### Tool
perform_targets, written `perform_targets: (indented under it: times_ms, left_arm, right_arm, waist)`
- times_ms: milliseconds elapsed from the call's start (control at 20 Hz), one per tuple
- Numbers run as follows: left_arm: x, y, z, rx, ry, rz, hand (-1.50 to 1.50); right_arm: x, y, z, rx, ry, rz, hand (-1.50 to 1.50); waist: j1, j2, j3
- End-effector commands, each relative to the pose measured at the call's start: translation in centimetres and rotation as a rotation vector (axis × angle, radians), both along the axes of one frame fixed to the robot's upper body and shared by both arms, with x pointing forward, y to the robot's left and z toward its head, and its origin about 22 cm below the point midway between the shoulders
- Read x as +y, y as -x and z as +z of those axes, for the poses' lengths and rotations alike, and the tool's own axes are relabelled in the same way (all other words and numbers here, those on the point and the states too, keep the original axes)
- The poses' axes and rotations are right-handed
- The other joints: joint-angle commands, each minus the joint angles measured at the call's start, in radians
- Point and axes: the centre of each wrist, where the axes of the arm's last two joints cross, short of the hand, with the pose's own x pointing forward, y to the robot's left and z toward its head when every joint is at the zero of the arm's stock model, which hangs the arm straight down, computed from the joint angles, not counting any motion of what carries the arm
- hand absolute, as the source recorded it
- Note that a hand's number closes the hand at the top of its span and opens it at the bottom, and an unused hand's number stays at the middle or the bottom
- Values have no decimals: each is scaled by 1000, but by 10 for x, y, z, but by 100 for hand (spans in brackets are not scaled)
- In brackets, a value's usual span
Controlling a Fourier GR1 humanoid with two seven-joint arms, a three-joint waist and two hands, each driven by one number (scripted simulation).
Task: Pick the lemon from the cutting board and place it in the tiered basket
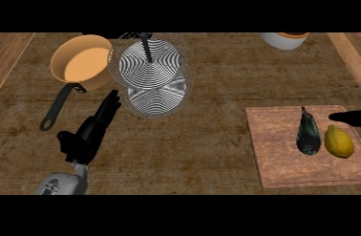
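**Lemon not yet picked; the whole carry is left**

The lemon (339,141) lies on the cutting board (282,149), just below the right hand (347,117), of which only a dark tip shows; I cannot tell its fingers' state. An eggplant (308,133) lies just beside the lemon. The left hand (93,130) rests with straight, relaxed fingers just short of the tiered basket (152,80). A saucepan (79,63) touches the basket; the surface between looks free.

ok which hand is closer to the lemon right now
Right. The right hand shows at the view's right edge, just above the lemon on the cutting board. The left hand is far across the counter, near the pan's handle.
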Motion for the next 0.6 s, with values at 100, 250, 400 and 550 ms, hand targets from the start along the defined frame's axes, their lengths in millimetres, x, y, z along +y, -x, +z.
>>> perform_targets:
  times_ms: [100, 250, 400, 550]
  left_arm:
    - [0, 0, -6, -3, 5, -5, 0]
    - [-13, 2, -13, 2, -7, -21, 0]
    - [-2, 9, -23, 32, 14, -10, 0]
    - [-6, -2, -11, 6, 32, -27, 0]
  right_arm:
    - [-7, 11, 45, 469, 297, 14, -150]
    - [28, 5, 72, 587, 313, 45, -150]
    - [55, 5, 87, 638, 280, 46, -150]
    - [86, 9, 115, 653, 296, 34, -150]
  waist:
    - [4, 0, -2]
    - [9, 0, 3]
    - [9, 3, 8]
    - [10, 3, 9]
